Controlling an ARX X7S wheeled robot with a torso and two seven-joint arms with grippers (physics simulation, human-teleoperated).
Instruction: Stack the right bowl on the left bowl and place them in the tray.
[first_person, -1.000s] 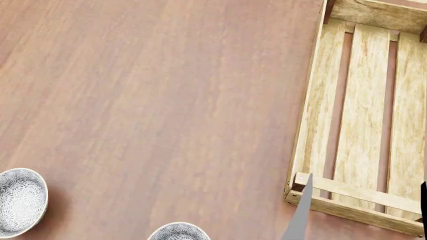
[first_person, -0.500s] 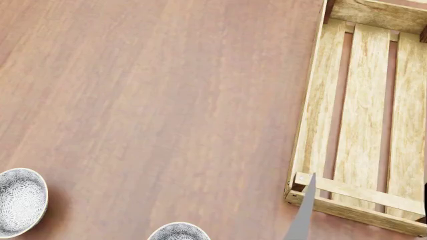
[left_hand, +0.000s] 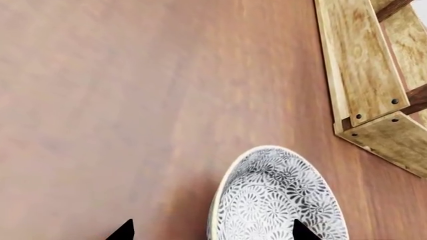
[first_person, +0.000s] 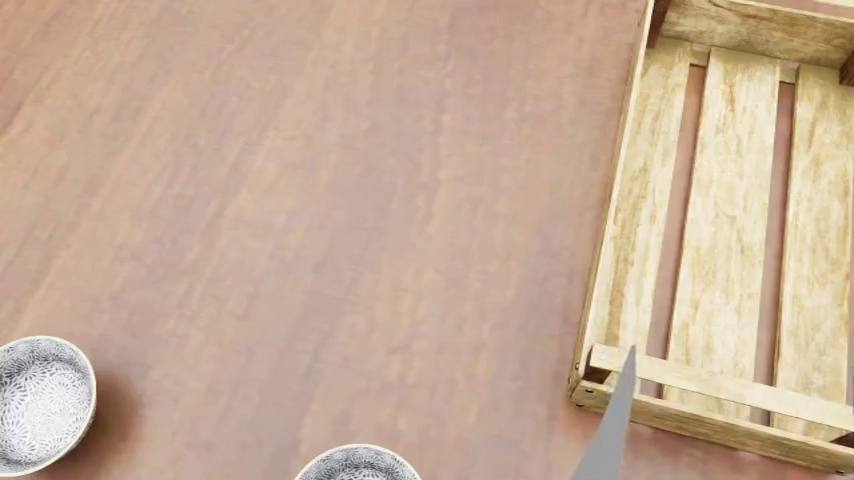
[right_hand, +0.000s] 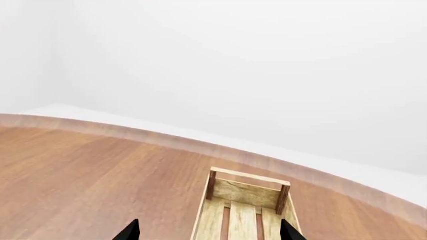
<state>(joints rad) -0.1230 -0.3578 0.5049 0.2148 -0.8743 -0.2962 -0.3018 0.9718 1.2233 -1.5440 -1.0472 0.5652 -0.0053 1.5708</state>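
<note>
The left bowl (first_person: 40, 402), white with a grey floral pattern, sits at the head view's lower left. The right bowl (first_person: 358, 463) is cut by that view's bottom edge. The tray (first_person: 727, 230), a pale slatted crate, lies on the right and holds nothing. In the left wrist view a patterned bowl (left_hand: 277, 195) sits near the tray's corner (left_hand: 367, 75). It looks like the right bowl. My left gripper (left_hand: 212, 231) is open above its rim, with one fingertip (left_hand: 300, 231) over the bowl's inside. My right gripper (right_hand: 209, 232) is open and faces along the tray (right_hand: 243, 210).
Everything rests on a reddish-brown wooden table (first_person: 334, 200). Its far edge (right_hand: 200, 145) shows in the right wrist view against a white wall. A grey sliver of my right arm (first_person: 611, 430) crosses the tray's near corner in the head view.
The grey sliver of the right arm has drifted slightly right. The black part at the head view's right edge has left the view. Bowls and tray have not moved.
</note>
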